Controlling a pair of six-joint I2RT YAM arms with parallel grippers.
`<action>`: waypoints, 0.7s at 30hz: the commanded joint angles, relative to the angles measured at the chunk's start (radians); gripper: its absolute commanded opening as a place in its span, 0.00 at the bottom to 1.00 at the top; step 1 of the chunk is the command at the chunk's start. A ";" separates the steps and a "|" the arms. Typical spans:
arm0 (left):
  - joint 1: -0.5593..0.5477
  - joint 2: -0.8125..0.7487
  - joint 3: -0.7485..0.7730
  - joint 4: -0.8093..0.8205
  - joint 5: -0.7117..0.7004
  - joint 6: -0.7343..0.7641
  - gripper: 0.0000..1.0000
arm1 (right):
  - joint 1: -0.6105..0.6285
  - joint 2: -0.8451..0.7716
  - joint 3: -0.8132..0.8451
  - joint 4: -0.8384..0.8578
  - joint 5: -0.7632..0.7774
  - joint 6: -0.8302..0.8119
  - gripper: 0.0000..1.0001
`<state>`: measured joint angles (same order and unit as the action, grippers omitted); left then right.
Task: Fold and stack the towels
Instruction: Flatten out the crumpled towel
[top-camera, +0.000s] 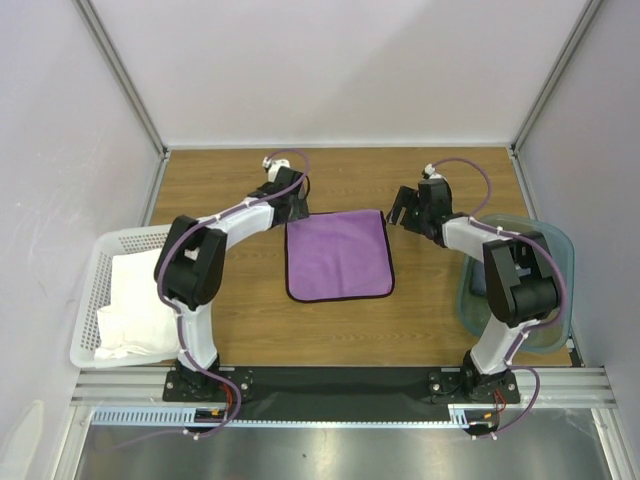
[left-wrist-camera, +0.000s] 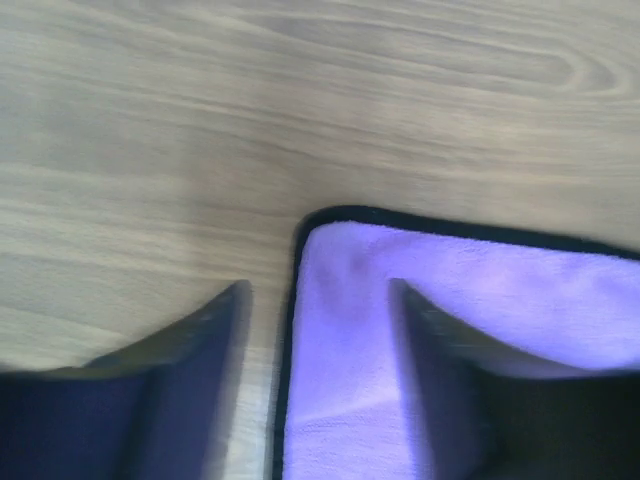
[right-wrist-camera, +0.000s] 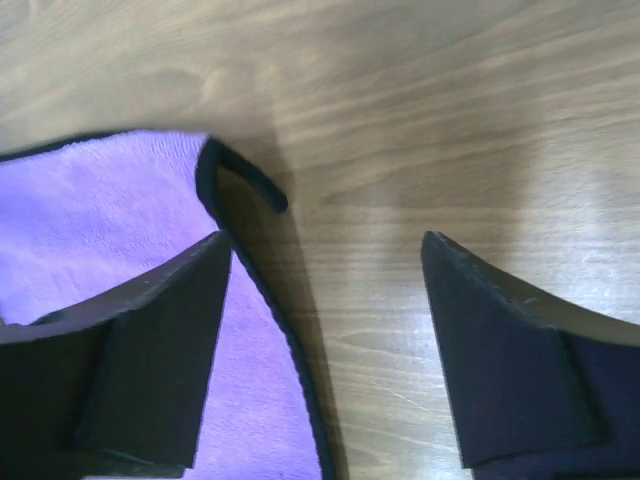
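Lying on the bench: the purple towel (top-camera: 338, 255) is spread flat, one layer, midway between the two arms on the wooden bench (top-camera: 430, 320).
Left hand: the left hand (top-camera: 293, 200) sits at the towel's far left corner. In its wrist view the hand (left-wrist-camera: 318, 288) straddles the dark hem, with one finger (left-wrist-camera: 200, 380) over bare wood and the other over purple cloth (left-wrist-camera: 340, 350). The view is blurred, so contact cannot be told.
Left hand state: jaws parted fairly wide, gripping nothing.
Right hand: the right hand (top-camera: 403, 212) is just beside the towel's far right corner. In its wrist view the hand (right-wrist-camera: 328, 240) has one finger (right-wrist-camera: 150, 350) over the cloth (right-wrist-camera: 100, 220) and the other over wood. The corner tip curls up off the bench.
Right hand state: jaws spread wide, empty.
White towel: the white towel (top-camera: 135, 300) lies crumpled in the white basket (top-camera: 88, 300) at the bench's left edge, well apart from both hands.
Around: a translucent teal bin (top-camera: 560, 260) stands at the right edge, partly hidden by the right arm. Its contents cannot be made out.
In the way: only the left arm's elbow, which overhangs the basket's inner side.
Count: two towels seen (one purple, one white), one basket, one bin, two hands.
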<state>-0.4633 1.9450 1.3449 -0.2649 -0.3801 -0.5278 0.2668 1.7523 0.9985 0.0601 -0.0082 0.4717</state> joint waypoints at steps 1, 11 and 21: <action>0.018 -0.032 0.062 -0.033 -0.006 0.054 0.86 | -0.003 -0.040 0.078 -0.034 -0.022 -0.036 0.85; -0.004 -0.345 -0.186 -0.053 0.156 -0.047 0.98 | 0.086 -0.235 -0.015 -0.131 -0.043 0.007 0.88; -0.116 -0.658 -0.607 -0.004 0.259 -0.219 0.93 | 0.092 -0.436 -0.303 -0.180 -0.076 0.126 0.86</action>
<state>-0.5568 1.3636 0.8413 -0.2993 -0.1917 -0.6552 0.3607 1.3891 0.7517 -0.0971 -0.0696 0.5468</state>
